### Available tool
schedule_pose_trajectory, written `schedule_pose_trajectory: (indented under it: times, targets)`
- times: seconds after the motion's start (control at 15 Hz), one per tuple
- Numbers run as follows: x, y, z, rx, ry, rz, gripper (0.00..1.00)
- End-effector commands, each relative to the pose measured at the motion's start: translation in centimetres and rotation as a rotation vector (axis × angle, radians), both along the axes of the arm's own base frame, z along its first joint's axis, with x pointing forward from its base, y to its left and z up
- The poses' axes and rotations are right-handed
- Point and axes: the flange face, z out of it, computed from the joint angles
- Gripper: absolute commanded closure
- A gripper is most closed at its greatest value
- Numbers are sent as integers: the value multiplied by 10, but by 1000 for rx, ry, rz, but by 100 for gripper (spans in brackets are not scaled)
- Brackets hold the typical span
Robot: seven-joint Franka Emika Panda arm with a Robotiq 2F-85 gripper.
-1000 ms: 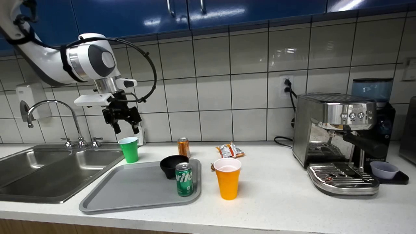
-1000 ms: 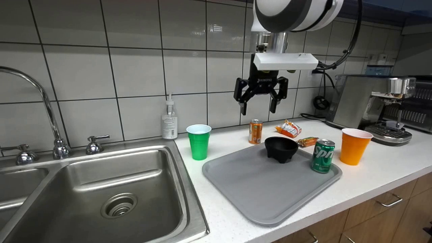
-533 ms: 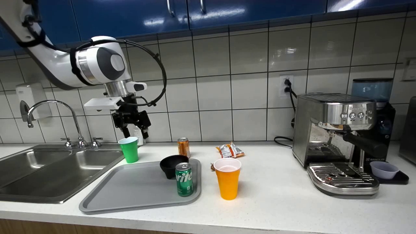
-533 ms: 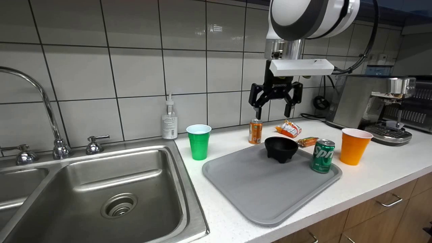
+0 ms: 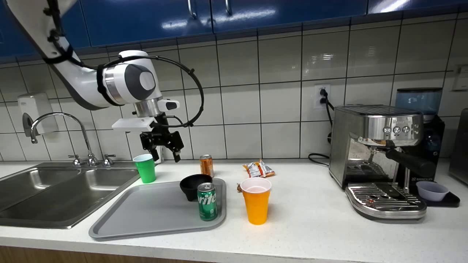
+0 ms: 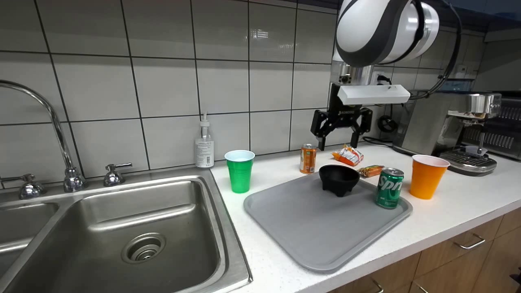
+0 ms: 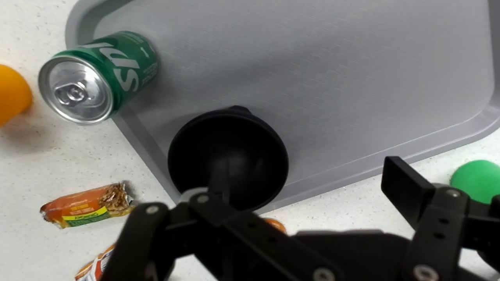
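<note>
While the tray (image 6: pixel 309 232) lies flat on the worktop (image 5: pixel 310 219), the pincer (image 6: pixel 338 143) hangs high near its back edge, jaws parted wide with bare air between. Nearest it are a black bowl (image 6: pixel 339 180), on the tray by that edge, and an orange can (image 6: pixel 308 159), just behind the tray. A green can (image 6: pixel 389 188) stands upright on the tray toward one end, an orange cup (image 6: pixel 428 178) past that end.

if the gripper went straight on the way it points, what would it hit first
Probably the black footed bowl; one finger of the open, downward-pointing gripper overlaps it in the wrist view. Depth is hard to judge, so the gray tray under it could come first.
</note>
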Motion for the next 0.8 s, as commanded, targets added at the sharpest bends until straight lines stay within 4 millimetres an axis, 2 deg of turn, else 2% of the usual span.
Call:
schedule_pose_trajectory:
  times: [0.0,0.73]
  targets:
    - [17,-11,-16,17,8,31,0]
    - [62,-19,-65,-2,56,73,0]
